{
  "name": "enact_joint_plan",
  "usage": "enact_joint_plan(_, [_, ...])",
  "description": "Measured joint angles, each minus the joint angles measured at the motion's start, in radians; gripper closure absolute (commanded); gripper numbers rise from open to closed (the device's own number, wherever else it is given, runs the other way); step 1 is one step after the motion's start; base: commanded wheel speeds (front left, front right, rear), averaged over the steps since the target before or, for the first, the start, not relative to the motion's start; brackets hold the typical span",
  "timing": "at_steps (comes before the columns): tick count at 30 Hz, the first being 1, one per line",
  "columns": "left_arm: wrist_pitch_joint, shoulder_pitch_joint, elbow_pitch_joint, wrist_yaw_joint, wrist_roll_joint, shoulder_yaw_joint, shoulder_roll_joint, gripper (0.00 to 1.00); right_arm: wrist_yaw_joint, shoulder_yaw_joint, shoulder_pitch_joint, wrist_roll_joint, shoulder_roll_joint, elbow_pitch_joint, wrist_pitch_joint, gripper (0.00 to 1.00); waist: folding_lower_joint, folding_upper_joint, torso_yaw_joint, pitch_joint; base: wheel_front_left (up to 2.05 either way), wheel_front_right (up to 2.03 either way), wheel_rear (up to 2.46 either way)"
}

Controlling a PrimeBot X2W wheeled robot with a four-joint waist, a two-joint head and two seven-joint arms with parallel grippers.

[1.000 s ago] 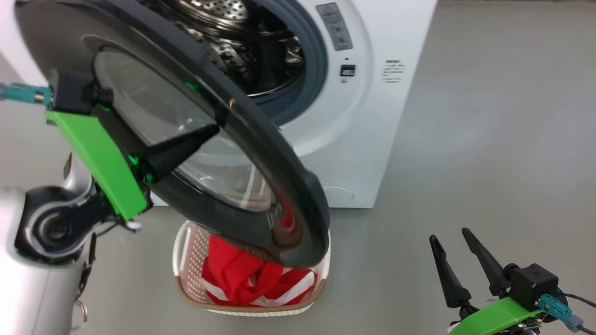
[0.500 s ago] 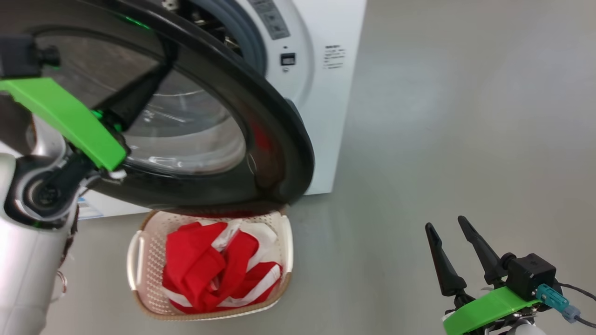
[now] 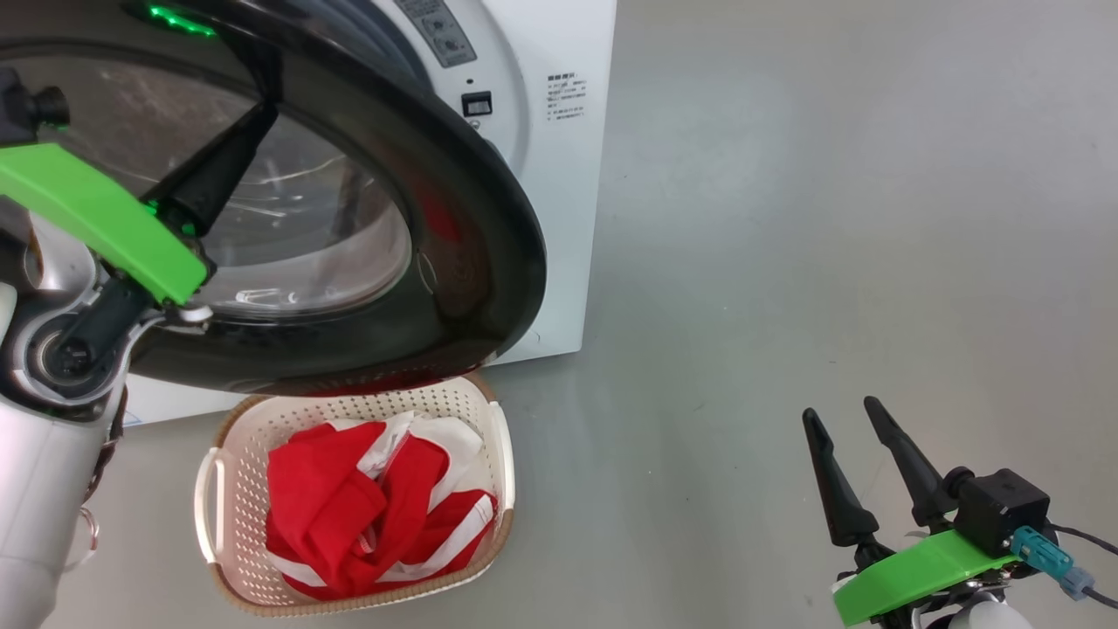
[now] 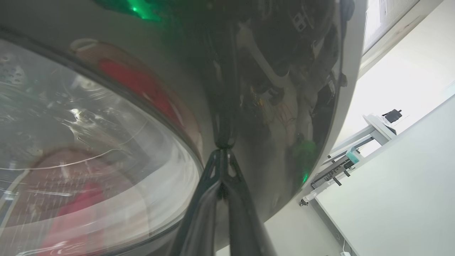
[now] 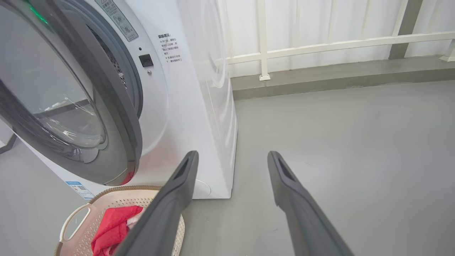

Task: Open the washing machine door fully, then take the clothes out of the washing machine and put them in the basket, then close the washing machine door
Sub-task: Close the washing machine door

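Status: closing step, I judge. The door (image 3: 472,227) stands partly swung toward the front of the washing machine (image 3: 559,175), with a gap showing at the latch side in the right wrist view.

Left gripper (image 4: 221,153): fingers pressed together, holding nothing, tips touching the door's glossy black ring. It looks like a bare push, not a grip.
Right gripper (image 3: 840,411): fingers apart, empty, hanging over the floor (image 3: 786,218) well to the right of the washing machine.

The clothes (image 3: 341,515) lie in the basket (image 3: 244,515), which sits on the floor right in front of the washing machine, under the door's lower edge.

Risks as I see them:
- The ring is slick and curved. A push off its normal could skate the tips onto the glass, and I lose contact.
- With no hold on the door I can't check its swing. Too soft and the latch may not catch; too hard and it may bounce off the front.
- The door's lower edge passes close over the basket's back rim. I can't tell the clearance, so the rim could snag.
- I can see only part of the inside of the washing machine, so I can't confirm it's empty.
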Motion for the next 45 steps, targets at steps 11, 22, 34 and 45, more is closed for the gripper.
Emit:
enact_joint_plan(11, [-0.063,0.026,-0.031,0.0,-0.072,-0.064,0.04,1.0,0.0,-0.011,-0.001,0.0,-0.001,-0.001,0.0,0.0,0.0,0.0,0.033,-0.01,0.0,0.0,0.0])
enact_joint_plan(22, [-0.221,0.243,-0.091,0.0,-0.139,-0.08,0.077,0.58,0.0,-0.012,0.001,0.0,-0.01,-0.002,0.0,0.0,0.0,0.0,0.065,-0.039,0.0,0.0,0.0])
enact_joint_plan(34, [-0.386,0.511,-0.12,0.0,-0.165,-0.109,0.099,0.0,0.0,-0.017,0.023,0.0,-0.016,-0.005,0.0,0.0,0.0,0.0,0.101,-0.065,0.0,0.0,0.0])
enact_joint_plan(45, [-0.516,0.681,-0.122,0.0,-0.172,-0.137,0.09,0.0,0.0,-0.017,0.056,0.0,-0.018,0.0,0.0,0.0,0.0,0.0,0.117,-0.088,0.0,0.0,0.0])
